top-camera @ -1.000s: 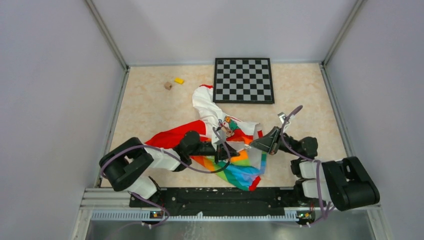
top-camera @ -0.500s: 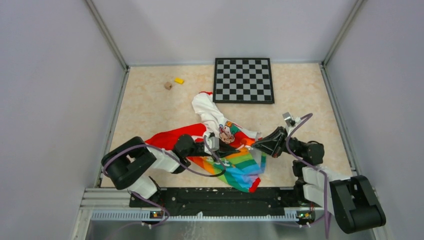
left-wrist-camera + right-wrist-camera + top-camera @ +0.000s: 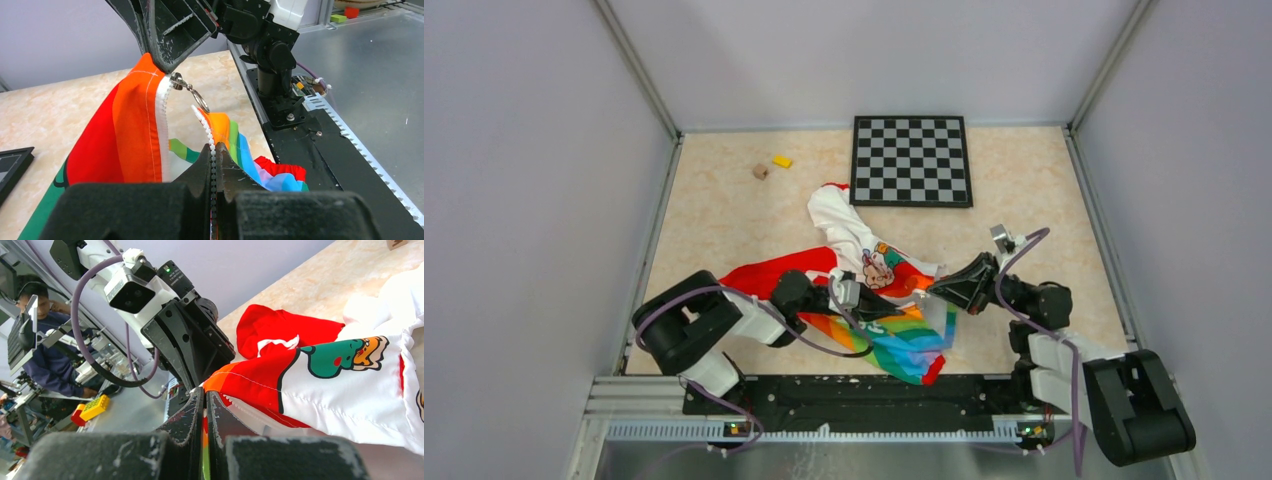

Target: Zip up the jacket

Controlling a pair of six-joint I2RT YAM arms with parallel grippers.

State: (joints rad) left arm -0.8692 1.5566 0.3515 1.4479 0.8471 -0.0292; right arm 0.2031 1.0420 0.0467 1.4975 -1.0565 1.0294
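We have the small child's fabric jacket (image 3: pixel 904 340), white top, red cuffs, rainbow-striped hem, bunched on the beige table (image 3: pixel 724 200) between our two arms, on the near side of the black-and-grey checkerboard (image 3: pixel 911 160). Our left gripper (image 3: pixel 213 154) is pinched tight on the white toothed tape (image 3: pixel 205 125) of one front edge, holding it raised and taut; our right gripper (image 3: pixel 204 396) is clamped just as tight on the orange corner of the other edge, the one carrying the metal slider (image 3: pixel 176 81) and its ring pull. The two edges stand close but apart, so nothing is joined yet; we reckon this lifted, face-to-face hold is there to line up tape end and slider for threading.
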